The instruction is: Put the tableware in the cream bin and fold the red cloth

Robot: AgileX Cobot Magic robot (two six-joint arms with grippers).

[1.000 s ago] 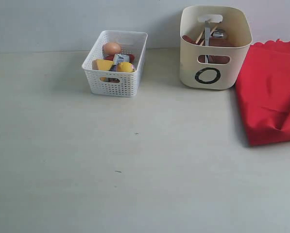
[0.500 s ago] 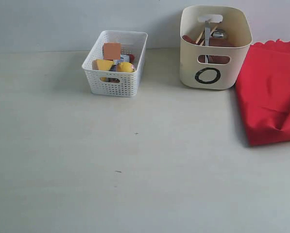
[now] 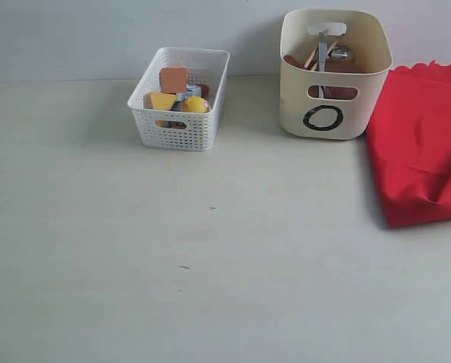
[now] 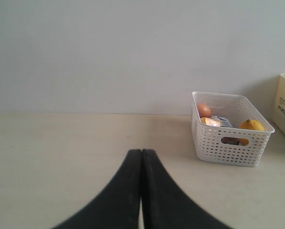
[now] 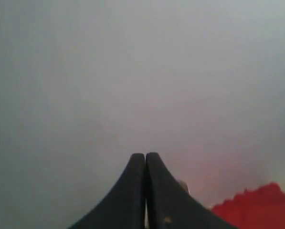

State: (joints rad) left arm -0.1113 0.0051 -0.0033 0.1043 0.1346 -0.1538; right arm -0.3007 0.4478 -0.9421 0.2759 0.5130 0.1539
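Top item in white basket [image 3: 181, 130] unchanged: round egg a second ago, round egg now. My left gripper [image 4: 141, 152], right gripper [image 5: 145, 155] closed, empty. Tableware [image 3: 322, 54] inside cream bin [image 3: 297, 106]. Red cloth [image 3: 421, 144] beside bin, looks folded. Judge task near done.

The tall cream bin [image 3: 335, 76] stands upright, holding tableware [image 3: 323, 53]; the bright red cloth [image 3: 425, 144] lies creased just beside the bin.

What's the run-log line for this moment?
left gripper: jaws shut | right gripper: jaws shut | tableware: in cream bin | red cloth: beside bin
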